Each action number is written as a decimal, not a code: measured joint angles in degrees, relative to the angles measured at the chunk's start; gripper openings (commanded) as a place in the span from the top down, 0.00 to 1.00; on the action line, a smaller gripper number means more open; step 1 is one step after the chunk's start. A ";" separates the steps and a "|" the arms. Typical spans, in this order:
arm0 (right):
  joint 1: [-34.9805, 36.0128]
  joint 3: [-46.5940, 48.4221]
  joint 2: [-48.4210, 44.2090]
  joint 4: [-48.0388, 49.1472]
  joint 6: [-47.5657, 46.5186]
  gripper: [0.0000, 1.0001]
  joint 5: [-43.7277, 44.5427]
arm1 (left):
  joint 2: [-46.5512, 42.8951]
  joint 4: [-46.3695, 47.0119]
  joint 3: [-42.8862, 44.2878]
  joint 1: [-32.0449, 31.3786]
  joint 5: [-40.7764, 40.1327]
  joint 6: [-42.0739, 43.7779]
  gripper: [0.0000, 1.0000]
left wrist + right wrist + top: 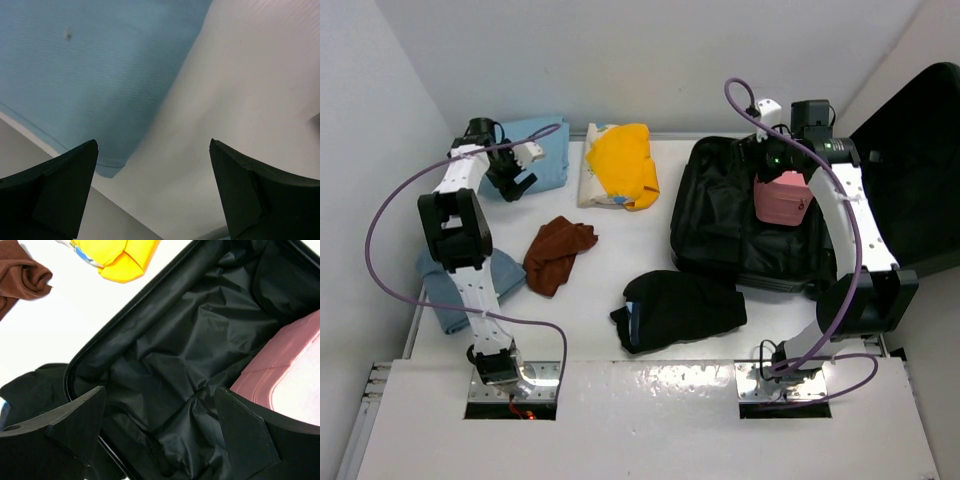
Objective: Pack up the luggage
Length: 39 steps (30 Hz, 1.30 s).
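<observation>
The luggage (720, 215) lies open at the right of the table, its lid (910, 170) raised on its right side and its dark lining (190, 350) crumpled. A pink case (780, 200) rests inside it, seen at the right edge of the right wrist view (292, 370). My right gripper (760, 165) hovers over the luggage's interior, just left of the pink case; it (160, 415) is open with nothing between its fingers. My left gripper (515, 183) is open and empty (152, 165), above bare table beside a light blue cloth (100, 75) at the back left.
A yellow garment (620, 165) lies at the back centre, a brown garment (558, 252) in the middle, a folded black garment (680, 308) in front of the luggage. Another blue cloth (450, 290) lies under the left arm. Walls close in at left and back.
</observation>
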 measured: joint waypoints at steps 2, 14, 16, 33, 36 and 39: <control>-0.02 0.42 0.20 -0.85 0.00 0.11 0.42 | 2.03 0.09 0.09 0.44 -0.74 2.58 0.02; -0.04 4.81 2.14 -3.76 -0.85 0.11 3.54 | 6.64 15.19 -4.42 -0.72 -4.72 9.64 0.04; -0.02 4.92 2.14 -4.04 -1.09 0.11 3.96 | 6.99 18.16 -4.79 -0.76 -5.60 11.10 0.08; -0.74 3.10 -0.02 -3.80 0.09 0.18 5.40 | 7.23 17.25 -3.85 -2.80 -2.08 6.62 1.00; -3.10 3.08 -0.79 -3.54 1.88 0.18 5.31 | 6.71 13.22 0.39 -5.18 -0.85 -3.61 1.00; -5.97 3.08 -0.98 -3.58 3.78 0.18 5.22 | 6.56 9.29 7.89 -8.09 1.18 -14.36 1.00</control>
